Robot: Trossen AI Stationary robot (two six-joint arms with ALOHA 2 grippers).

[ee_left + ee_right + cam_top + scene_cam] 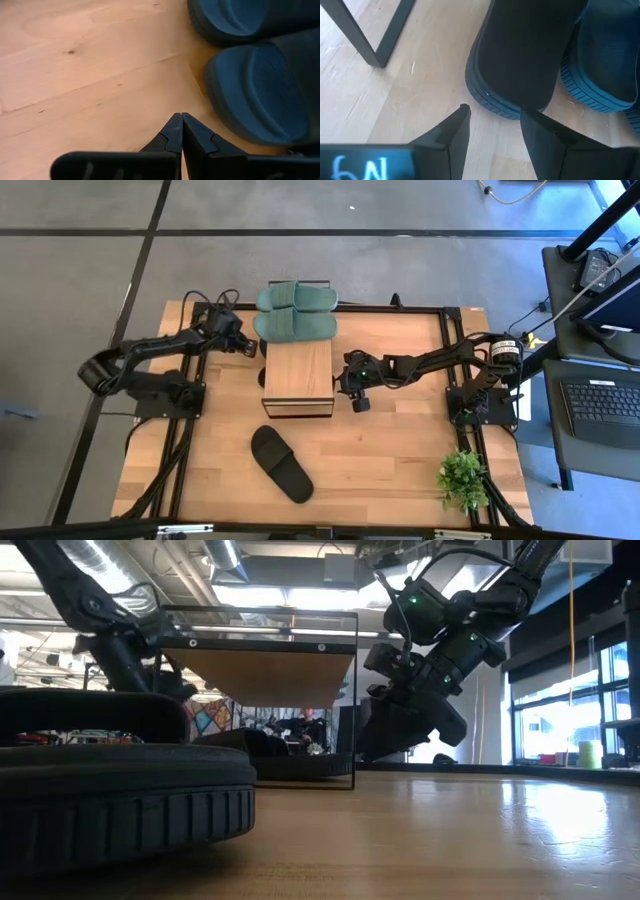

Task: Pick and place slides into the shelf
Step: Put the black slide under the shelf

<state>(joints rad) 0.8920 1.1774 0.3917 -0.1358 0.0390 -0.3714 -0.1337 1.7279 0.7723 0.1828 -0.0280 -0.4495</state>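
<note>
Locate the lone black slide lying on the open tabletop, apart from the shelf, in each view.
High view: the lone black slide lies lower centre, clear of the shelf.
Low view: it fills the left foreground.
Left wrist view: not in it.
Right wrist view: not in it; another black slide shows there.
Shared landmark: the shelf, whose wood top stands behind the slide in the low view.

Robotics lab: exposed ceiling ducts [110, 565], laptop [600, 405] desk.
</note>
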